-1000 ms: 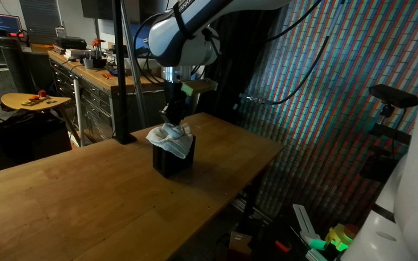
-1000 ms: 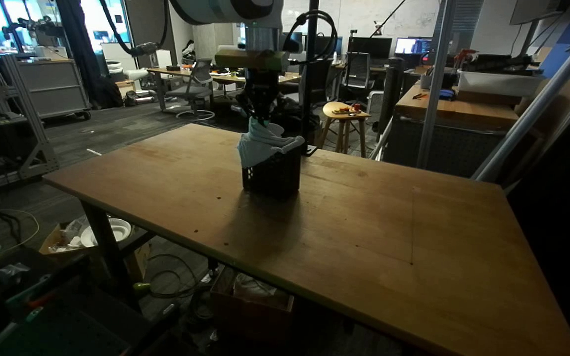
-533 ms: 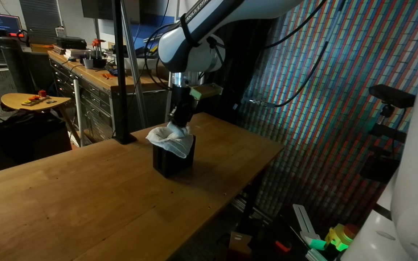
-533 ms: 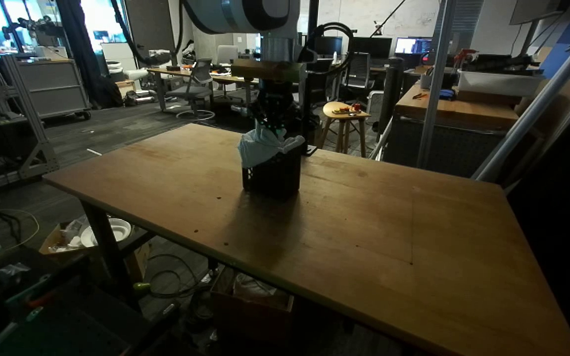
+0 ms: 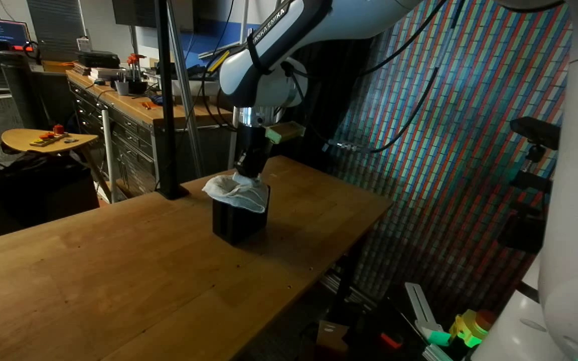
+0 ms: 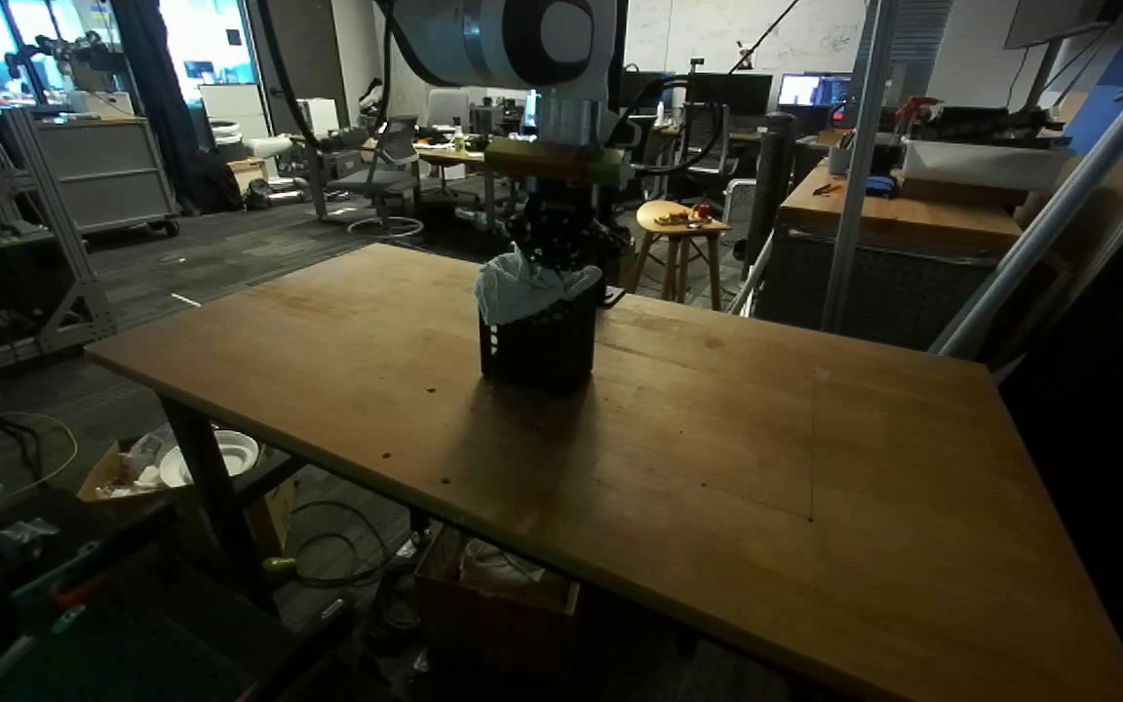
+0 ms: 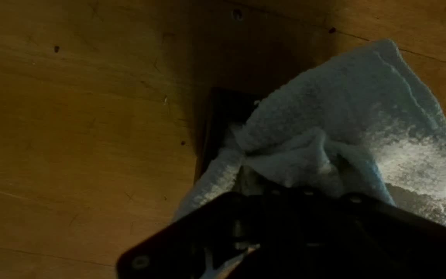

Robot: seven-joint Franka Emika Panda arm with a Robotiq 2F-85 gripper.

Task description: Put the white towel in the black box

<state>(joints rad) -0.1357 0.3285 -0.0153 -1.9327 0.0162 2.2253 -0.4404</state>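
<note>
Over rim of black box (image 5: 240, 223), white towel (image 5: 239, 195) droops; tabletop (image 5: 143, 276) around.

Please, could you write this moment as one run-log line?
white towel: draped over rim of black box, part hanging outside; box: upright on table; gripper: at towel, grip unclear; task: not finished

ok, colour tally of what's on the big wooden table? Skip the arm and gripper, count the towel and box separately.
White: 1 (towel)
Black: 2 (box, upright post)
Total: 3 in view; whatever may lie deeper in the box is hidden.
</note>
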